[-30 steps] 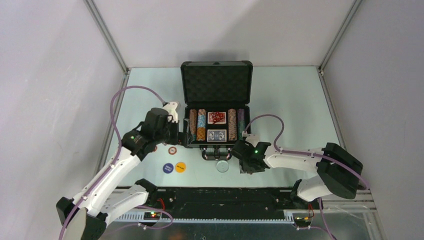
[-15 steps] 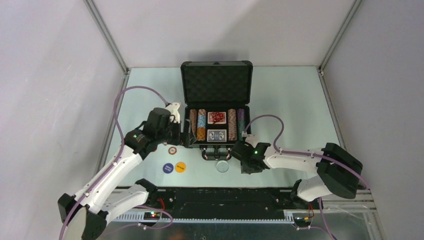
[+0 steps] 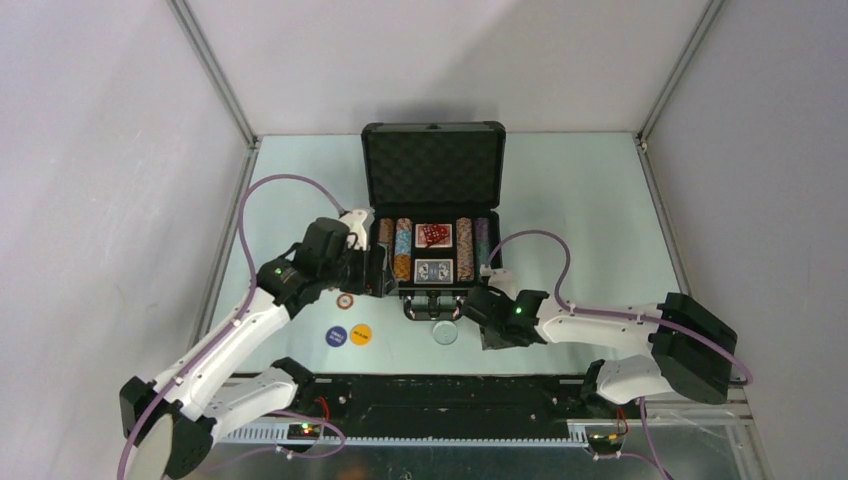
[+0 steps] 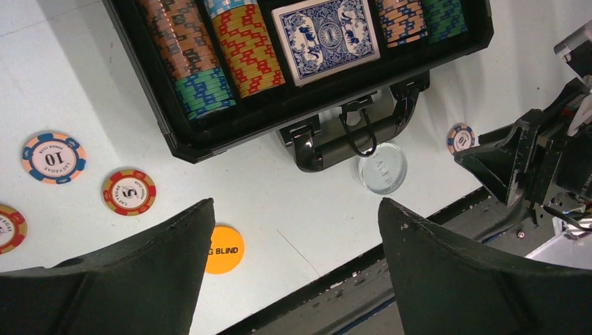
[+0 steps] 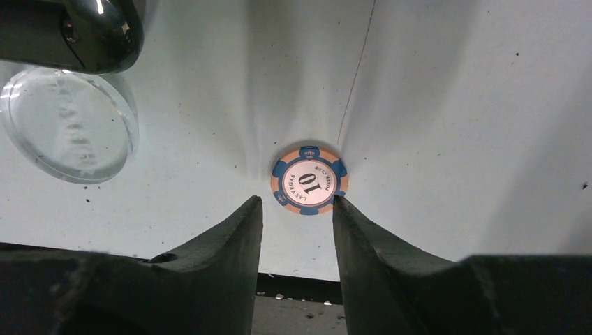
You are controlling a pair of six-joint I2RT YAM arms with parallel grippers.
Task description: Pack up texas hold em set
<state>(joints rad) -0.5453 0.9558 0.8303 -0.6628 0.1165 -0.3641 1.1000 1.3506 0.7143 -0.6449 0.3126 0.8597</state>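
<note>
The black case (image 3: 432, 165) stands open, its tray holding rows of striped chips (image 4: 241, 42), a blue card deck (image 4: 325, 31) and red dice (image 3: 432, 235). My left gripper (image 4: 297, 202) hangs wide open and empty above the table by the case's front left corner, also seen from above (image 3: 372, 270). My right gripper (image 5: 297, 202) is down at the table right of the case handle (image 4: 349, 136), jaws narrowed but open. A blue-and-orange "10" chip (image 5: 308, 180) lies flat at its tips, the right fingertip (image 5: 340, 206) at the chip's edge.
Loose chips (image 4: 54, 158) (image 4: 129, 192) lie left of the case. An orange "big blind" button (image 4: 225, 249), a blue button (image 3: 336, 335) and a clear round disc (image 4: 382, 167) sit near the table's front edge (image 4: 335, 269). Grey walls enclose the table.
The left arm has edged slightly right, still by the case's front left corner. The right gripper's jaws have narrowed around the "10" chip.
</note>
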